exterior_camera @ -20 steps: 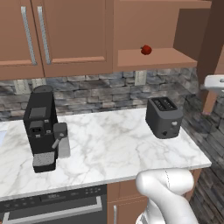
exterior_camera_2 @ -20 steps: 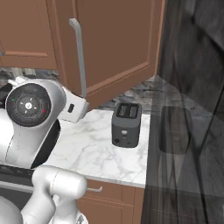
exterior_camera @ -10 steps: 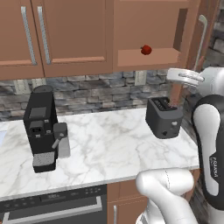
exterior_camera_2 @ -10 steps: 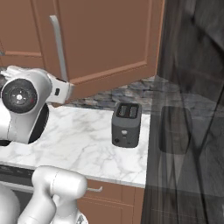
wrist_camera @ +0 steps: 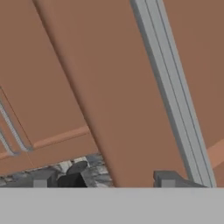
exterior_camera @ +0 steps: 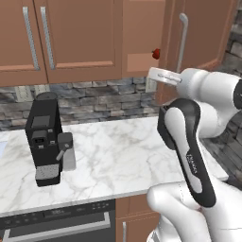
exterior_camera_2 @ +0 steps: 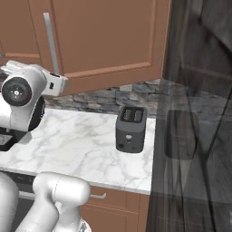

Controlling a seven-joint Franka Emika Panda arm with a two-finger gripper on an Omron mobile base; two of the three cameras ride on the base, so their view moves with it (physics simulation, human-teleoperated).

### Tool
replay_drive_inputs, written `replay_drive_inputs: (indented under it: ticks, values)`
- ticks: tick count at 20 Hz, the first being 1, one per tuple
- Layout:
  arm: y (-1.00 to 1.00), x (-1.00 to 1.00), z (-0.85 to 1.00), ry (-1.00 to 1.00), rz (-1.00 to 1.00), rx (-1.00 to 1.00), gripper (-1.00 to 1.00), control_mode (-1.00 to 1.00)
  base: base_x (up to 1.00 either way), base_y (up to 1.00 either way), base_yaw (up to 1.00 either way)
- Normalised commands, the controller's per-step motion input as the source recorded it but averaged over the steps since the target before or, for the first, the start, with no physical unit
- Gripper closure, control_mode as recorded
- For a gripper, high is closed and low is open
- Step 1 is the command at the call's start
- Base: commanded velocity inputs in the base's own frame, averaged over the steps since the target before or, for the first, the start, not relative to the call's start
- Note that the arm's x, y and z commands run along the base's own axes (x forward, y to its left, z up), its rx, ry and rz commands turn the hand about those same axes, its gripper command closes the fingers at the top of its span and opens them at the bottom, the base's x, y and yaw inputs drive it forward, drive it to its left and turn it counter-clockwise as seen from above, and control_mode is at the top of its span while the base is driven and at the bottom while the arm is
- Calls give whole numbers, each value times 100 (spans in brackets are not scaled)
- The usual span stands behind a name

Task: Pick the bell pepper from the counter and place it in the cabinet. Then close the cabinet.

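Seeing bell pepper (exterior_camera: pixel 155 53) upper centre inside the cabinet (exterior_camera: pixel 142 35), door (exterior_camera_2: pixel 106 36) partly closed; my gripper (wrist_camera: pixel 103 180) sits released, fingertips (wrist_camera: pixel 168 180) near the handle (wrist_camera: pixel 170 92).

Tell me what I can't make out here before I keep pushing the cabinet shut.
- Bell pepper: left base view shows most of it; the cabinet door hides the rest.
- Cabinet shelf and interior: covered by the door in the right base view.
- Tool: hand view cuts off its fingertips at the bottom, so touching the door or handle is unclear.
- Toaster: slot contents too dark.
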Motion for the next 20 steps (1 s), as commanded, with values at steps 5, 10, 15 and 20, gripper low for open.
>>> replay_drive_inputs:
  ticks: [5, 10, 15, 20]
  values:
    - [21, 88, 20, 19, 0, -1, -100, -100, 0, 0, 0]
    - [25, 100, 2, 26, 0, -4, -100, -100, 0, 0, 0]
    - [15, 88, 0, 17, 0, -5, -100, -100, 0, 0, 0]
    - [16, 46, -8, -3, 0, -7, -100, -100, 0, 0, 0]
